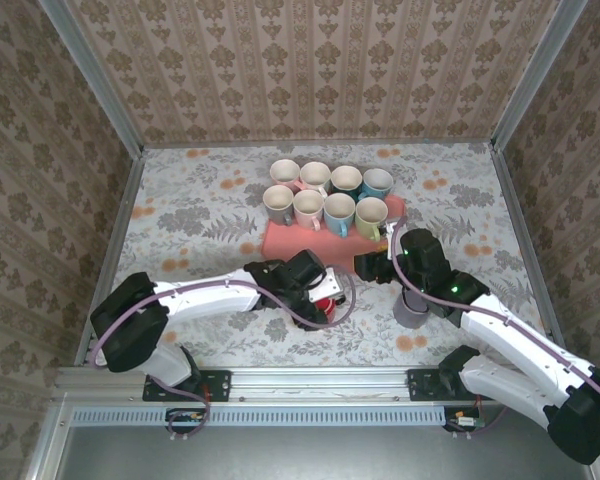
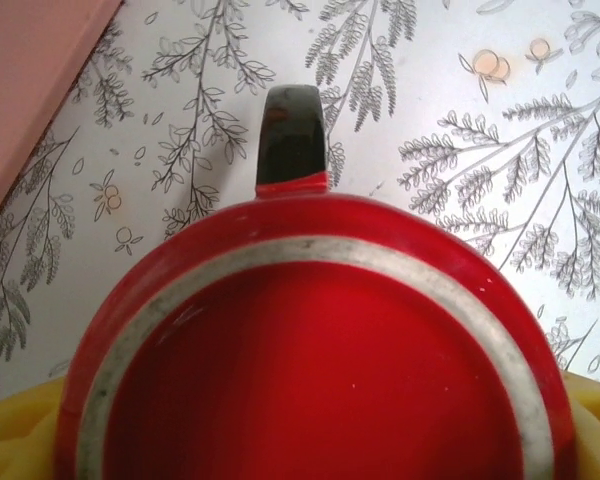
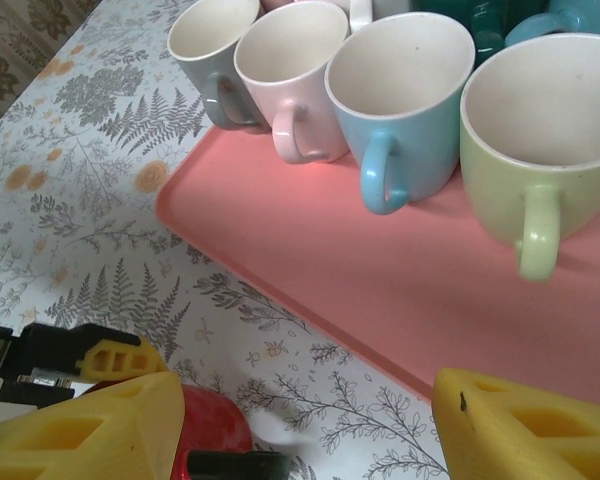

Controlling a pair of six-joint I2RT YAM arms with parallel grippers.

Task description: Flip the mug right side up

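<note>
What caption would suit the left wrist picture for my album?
Upside-down red mug, dark handle pointing away, on a fern-print table.

Left arm [image 1: 200,295] extended toward centre, lying low; left gripper [image 1: 323,299] angled downward, finger spacing unclear. Right arm [image 1: 510,340] bent inward; right gripper [image 3: 305,395] with yellow fingers [image 3: 100,425] spread wide, empty.

**Bright, even light; nearest surfaces go soft**

The top view is evenly lit, with faint, soft-edged shadows on the tablecloth [image 1: 200,215]. In the left wrist view, the cloth washes out pale toward 1 o'clock. The red mug [image 2: 320,380] is slightly soft, with a dull sheen on its handle [image 2: 292,135] at 12 o'clock. In the right wrist view, the yellow fingers [image 3: 525,430] at 5 and 7 o'clock blur, while the mugs [image 3: 400,90] at 12 o'clock stay sharp.
</note>
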